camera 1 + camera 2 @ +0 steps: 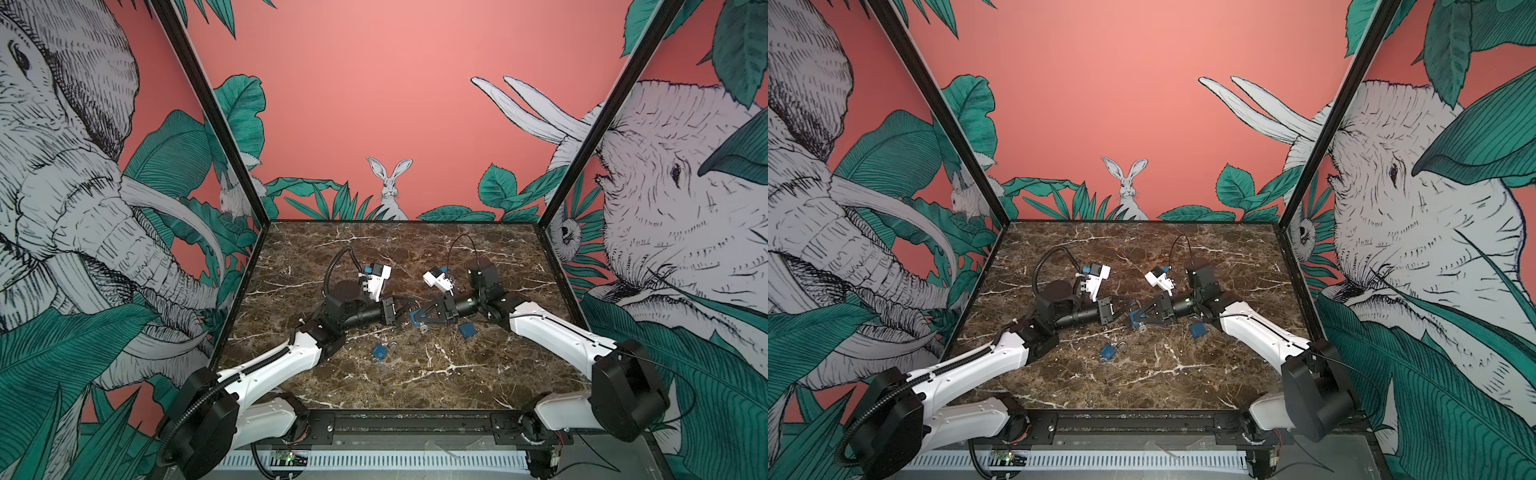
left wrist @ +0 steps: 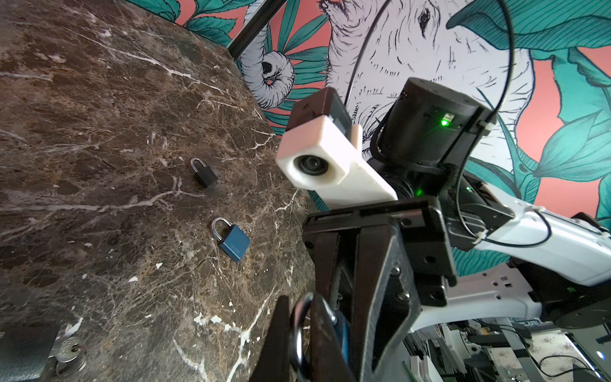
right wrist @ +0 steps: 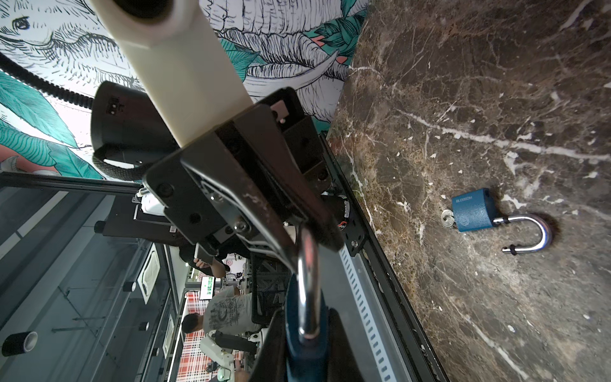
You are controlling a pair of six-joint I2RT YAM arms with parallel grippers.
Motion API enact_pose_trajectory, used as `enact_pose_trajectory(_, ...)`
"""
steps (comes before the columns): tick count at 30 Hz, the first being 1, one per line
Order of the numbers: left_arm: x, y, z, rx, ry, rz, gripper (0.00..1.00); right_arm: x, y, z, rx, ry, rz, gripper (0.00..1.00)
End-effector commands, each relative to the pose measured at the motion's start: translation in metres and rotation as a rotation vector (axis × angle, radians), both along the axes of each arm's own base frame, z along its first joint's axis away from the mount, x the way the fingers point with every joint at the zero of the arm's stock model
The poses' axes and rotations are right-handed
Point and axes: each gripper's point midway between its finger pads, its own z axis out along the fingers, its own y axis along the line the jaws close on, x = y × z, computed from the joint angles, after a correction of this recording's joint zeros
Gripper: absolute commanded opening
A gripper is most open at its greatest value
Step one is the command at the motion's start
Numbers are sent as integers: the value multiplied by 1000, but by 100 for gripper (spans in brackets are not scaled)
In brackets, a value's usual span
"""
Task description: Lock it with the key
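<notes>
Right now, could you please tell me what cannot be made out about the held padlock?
Padlock body: cut off by the right wrist view's edge.
Keyhole: hidden behind the right gripper; too small in both top views.
Shackle top: under the left gripper, right wrist view.

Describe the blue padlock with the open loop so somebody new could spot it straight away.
On the brown marble table, look toward the front edge, just left of the middle. A blue padlock lies flat there, alone. Unlike the shut blue padlock beside the right arm, its silver loop is swung open, with a key at its base.
</notes>
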Motion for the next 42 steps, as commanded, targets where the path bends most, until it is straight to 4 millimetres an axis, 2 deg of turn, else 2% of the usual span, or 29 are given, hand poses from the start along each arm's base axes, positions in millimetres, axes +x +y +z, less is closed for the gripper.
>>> enact_pose_trajectory(1, -101, -13, -56, 118, 223, -379, 0, 47, 18, 83, 185, -449, -112, 0)
enact_pose_trajectory(14, -112, 3, -67, 201, 211, -385, 0, 65, 6, 73, 128, -439, -197, 0)
enact_pose_trajectory(29, -123, 10, -75, 194, 252, -405, 0, 80, -1, 66, 104, -419, -249, 0)
enact_pose_trajectory(36, -105, 10, -54, 169, 177, -332, 0, 68, -2, 59, 103, -410, -201, 0)
enact_pose_trajectory(42, -77, 19, -16, 64, 155, -288, 0, 48, -1, 44, 50, -400, -121, 0)
